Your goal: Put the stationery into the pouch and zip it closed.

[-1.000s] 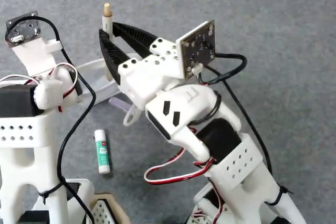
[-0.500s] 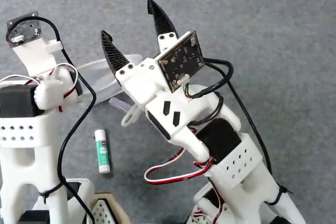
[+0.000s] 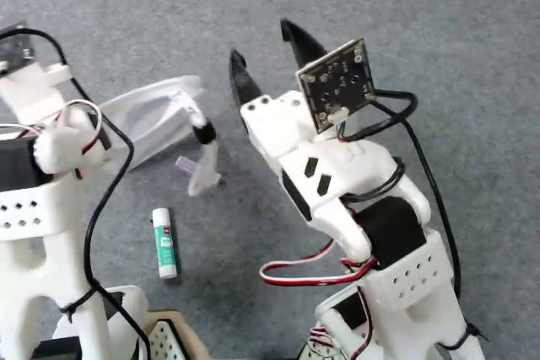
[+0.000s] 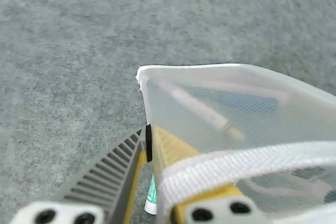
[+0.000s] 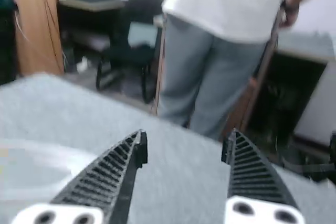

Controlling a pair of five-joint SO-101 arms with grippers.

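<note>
A translucent mesh pouch (image 3: 156, 111) lies at the left of the grey table, and my left gripper (image 4: 148, 145) is shut on its white-banded rim. In the left wrist view a white pen (image 4: 199, 111) with a beige tip lies inside the pouch (image 4: 226, 114). My right gripper (image 3: 263, 46) hangs open and empty, raised above the table just right of the pouch (image 5: 31, 163). The pouch's white strap with a black cord lock and a small purple piece (image 3: 184, 163) lie in front of the pouch. A green and white glue stick (image 3: 164, 242) lies nearer the arm bases.
The two white arm bases stand along the near edge. Grey felt stretches bare to the right and behind the right gripper (image 5: 184, 142). A person stands in the room beyond the table, away from the task's things.
The right gripper held a pen upright over the pouch, then opened and swung right and up. The pen now lies in the pouch. The left arm and pouch shifted slightly left.
</note>
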